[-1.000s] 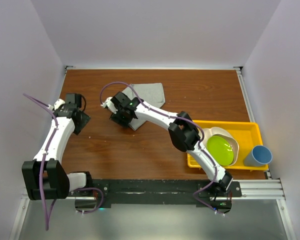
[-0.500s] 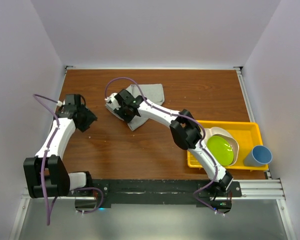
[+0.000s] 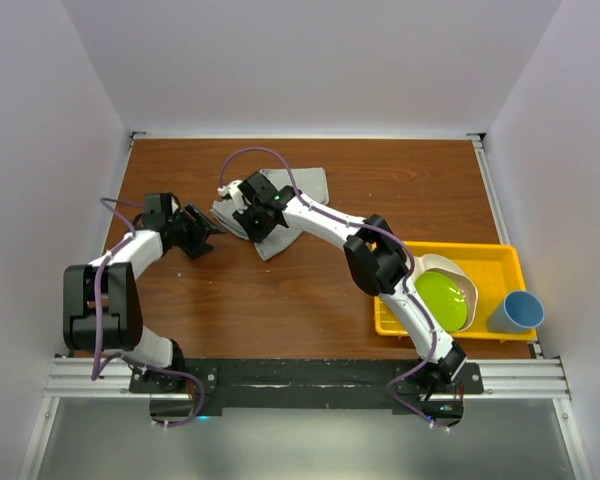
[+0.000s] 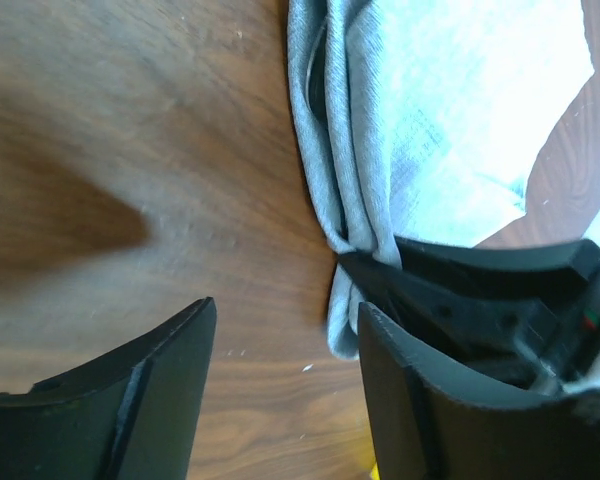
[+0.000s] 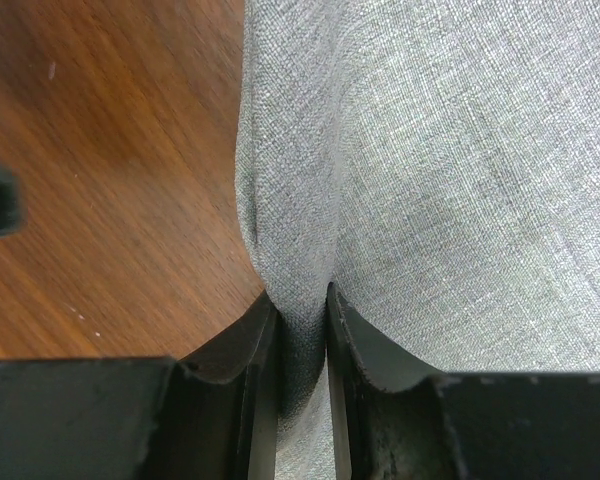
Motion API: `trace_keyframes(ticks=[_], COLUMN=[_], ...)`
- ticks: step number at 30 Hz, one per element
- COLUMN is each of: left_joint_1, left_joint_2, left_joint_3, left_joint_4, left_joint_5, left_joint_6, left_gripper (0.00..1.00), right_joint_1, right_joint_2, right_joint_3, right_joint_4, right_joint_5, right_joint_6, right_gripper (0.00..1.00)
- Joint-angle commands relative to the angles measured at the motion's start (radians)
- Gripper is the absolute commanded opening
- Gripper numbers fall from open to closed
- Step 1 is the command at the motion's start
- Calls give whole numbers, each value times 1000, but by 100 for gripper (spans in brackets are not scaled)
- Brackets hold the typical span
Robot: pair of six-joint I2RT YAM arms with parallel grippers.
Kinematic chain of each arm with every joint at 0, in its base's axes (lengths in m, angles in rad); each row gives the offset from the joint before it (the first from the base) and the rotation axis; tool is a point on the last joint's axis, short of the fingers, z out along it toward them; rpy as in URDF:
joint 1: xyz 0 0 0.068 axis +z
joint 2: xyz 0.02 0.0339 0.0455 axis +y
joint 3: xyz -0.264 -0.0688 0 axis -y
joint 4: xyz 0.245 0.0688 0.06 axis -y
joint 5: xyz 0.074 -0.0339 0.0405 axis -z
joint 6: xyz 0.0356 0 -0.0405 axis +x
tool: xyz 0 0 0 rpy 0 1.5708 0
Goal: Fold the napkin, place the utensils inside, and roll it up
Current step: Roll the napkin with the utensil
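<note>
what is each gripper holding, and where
The right gripper pinches the napkin by a bunched fold at its edge; the left gripper is open, holding nothing.

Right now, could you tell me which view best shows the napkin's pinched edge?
The right wrist view: the right end effector pinches the napkin close up. The left wrist view shows the bunched edge sideways; the top view, the arm partly covering it.
</note>
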State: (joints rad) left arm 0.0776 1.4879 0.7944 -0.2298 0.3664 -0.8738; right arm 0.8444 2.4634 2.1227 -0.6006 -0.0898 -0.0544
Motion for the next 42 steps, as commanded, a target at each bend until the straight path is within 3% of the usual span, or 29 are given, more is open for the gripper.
trace_keyframes(ticks=[1,10,19,26,33,38,42], left_joint_1=[7,5,5,4,-24,-30,-33], left_joint_2=[50,167,320,359,437,361,214], left_joint_3=[6,58,250,249,330,266,197], left_joint_4=[127,246,143,150,107,112,105], left_joint_5=[37,-14,-83,-83,-78,-99,-101], left_joint_6=[-82,-119,41,97,248,246,178], left_gripper=[65,66,66,65,65,66,67], right_joint_1=[-7,-30,-54,-80,-87,-87,-87], right_joint_2=[55,45,63,68,74,72,78], right_joint_3=[-59,-92,-93,-95,-92,-90,-76], right_joint_4=[-73,-34,-41,-34,-39,-44,-53], right_joint_5=[-76,-162,-248,-291,-320,-317,-312], right_joint_6=[47,85,84,96,100,102,113], right_gripper=[15,9,4,2,0,0,0])
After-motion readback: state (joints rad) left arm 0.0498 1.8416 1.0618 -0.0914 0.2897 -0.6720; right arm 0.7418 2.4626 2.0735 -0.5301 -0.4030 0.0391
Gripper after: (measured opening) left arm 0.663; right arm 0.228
